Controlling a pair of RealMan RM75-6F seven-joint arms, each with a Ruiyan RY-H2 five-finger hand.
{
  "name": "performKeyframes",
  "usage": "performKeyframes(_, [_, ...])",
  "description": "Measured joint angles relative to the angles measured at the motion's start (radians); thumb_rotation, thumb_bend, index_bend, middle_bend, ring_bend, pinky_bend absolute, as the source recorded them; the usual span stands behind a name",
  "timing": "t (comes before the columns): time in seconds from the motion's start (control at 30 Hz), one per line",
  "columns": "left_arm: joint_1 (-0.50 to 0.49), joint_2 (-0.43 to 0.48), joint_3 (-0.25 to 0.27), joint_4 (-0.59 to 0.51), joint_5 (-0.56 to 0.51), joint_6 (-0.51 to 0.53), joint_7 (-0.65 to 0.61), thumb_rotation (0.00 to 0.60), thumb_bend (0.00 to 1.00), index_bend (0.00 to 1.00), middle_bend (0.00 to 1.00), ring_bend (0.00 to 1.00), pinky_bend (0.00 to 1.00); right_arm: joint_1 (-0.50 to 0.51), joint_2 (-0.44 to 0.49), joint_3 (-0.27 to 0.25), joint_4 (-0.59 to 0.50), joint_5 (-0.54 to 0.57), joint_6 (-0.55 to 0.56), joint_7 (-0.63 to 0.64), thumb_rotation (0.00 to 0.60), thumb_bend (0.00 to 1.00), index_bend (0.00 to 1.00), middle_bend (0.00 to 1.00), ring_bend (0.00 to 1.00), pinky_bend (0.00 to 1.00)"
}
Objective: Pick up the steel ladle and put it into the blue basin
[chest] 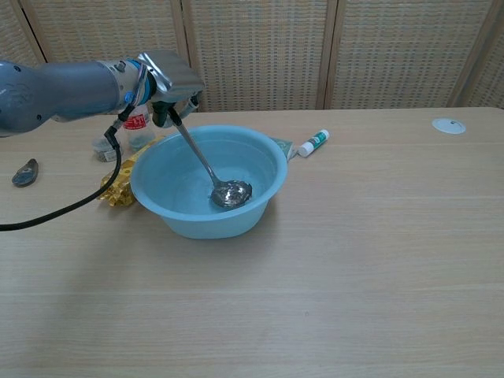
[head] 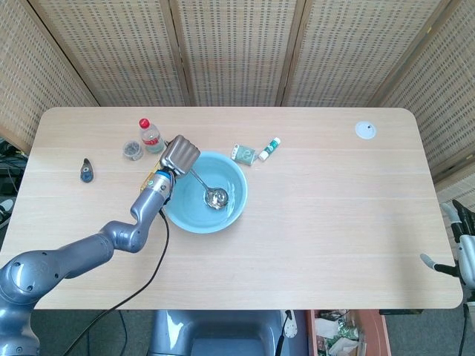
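Note:
The blue basin (head: 231,208) (chest: 260,203) stands left of the table's middle. Inside it the steel ladle (head: 210,191) (chest: 211,172) slants down, its bowl resting near the basin's floor. My left hand (head: 179,154) (chest: 168,75) grips the top of the ladle's handle above the basin's back left rim. My right hand (head: 462,248) shows only at the right edge of the head view, off the table, its fingers apart and holding nothing.
Behind the basin's left side stand a small red-capped bottle (head: 151,136) (chest: 138,126), a small jar (head: 133,150) and a gold packet (chest: 118,185). A dark clip (head: 86,171) lies far left. A small box (head: 243,153), a white tube (head: 269,149) (chest: 313,143) and a white disc (head: 364,130) lie toward the right.

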Motion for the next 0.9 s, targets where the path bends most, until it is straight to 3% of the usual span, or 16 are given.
performKeyframes(0.27, [-0.002, 0.003, 0.020, -0.019, 0.020, 0.020, 0.030, 0.600, 0.45, 1.00, 1.00, 1.00, 1.00, -0.001, 0.004, 0.000, -0.003, -0.004, 0.004, 0.008, 0.600, 0.00, 0.00, 0.00, 0.00, 0.00])
performKeyframes(0.53, [0.005, 0.015, -0.006, -0.062, 0.005, 0.028, -0.013, 0.600, 0.48, 1.00, 1.00, 1.00, 1.00, -0.002, 0.006, 0.000, 0.000, -0.003, 0.003, 0.018, 0.600, 0.00, 0.00, 0.00, 0.00, 0.00])
performKeyframes(0.9, [0.027, 0.152, -0.057, -0.256, -0.062, 0.032, -0.099, 0.600, 0.48, 1.00, 1.00, 1.00, 1.00, -0.001, 0.003, -0.002, -0.004, -0.006, 0.001, 0.002, 0.600, 0.00, 0.00, 0.00, 0.00, 0.00])
